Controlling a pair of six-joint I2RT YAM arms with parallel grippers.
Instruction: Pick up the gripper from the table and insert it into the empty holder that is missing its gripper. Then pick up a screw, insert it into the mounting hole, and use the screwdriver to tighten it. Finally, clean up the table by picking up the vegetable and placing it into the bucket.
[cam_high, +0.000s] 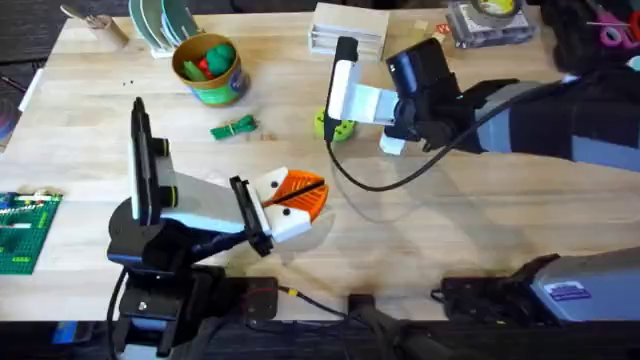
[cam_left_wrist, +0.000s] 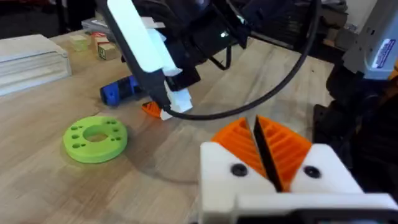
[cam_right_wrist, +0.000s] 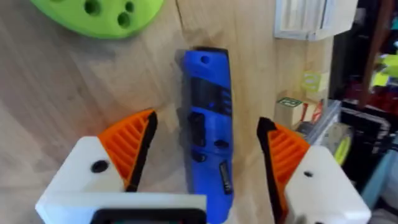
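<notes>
The thick bright blue-handled screwdriver (cam_right_wrist: 208, 127) is seen lying flat on the pale wooden table (cam_high: 480, 210), between the spread orange ribbed pads (cam_right_wrist: 134, 146) of the right gripper (cam_right_wrist: 205, 155). The jaws stand wide apart on either side of the handle without touching it, so nothing is grasped yet. From this the work is judged to stand at the screwdriver step, with the tool about to be picked up; whether a screw already sits in its hole cannot be told.

The small dark green leafy toy vegetable (cam_high: 234, 127) is seen on the table, just beside the round tin bucket with the yellow rim and green-blue wall (cam_high: 210, 72), not in it, so the clean-up is left to do. In the bucket, red and green toy pieces are visible.

A small orange pointed piece (cam_left_wrist: 151, 109) is seen under the right arm, near the screwdriver's end; it is the right gripper's own fingertip. A lime-green round disc with holes (cam_left_wrist: 95, 138) lies close by.

The right arm is reached across the middle, its wrist bent down over the tool. The left gripper (cam_high: 300, 195) is held low over the table near its base, both fingers tipped orange and pressed together, with nothing between them.
</notes>
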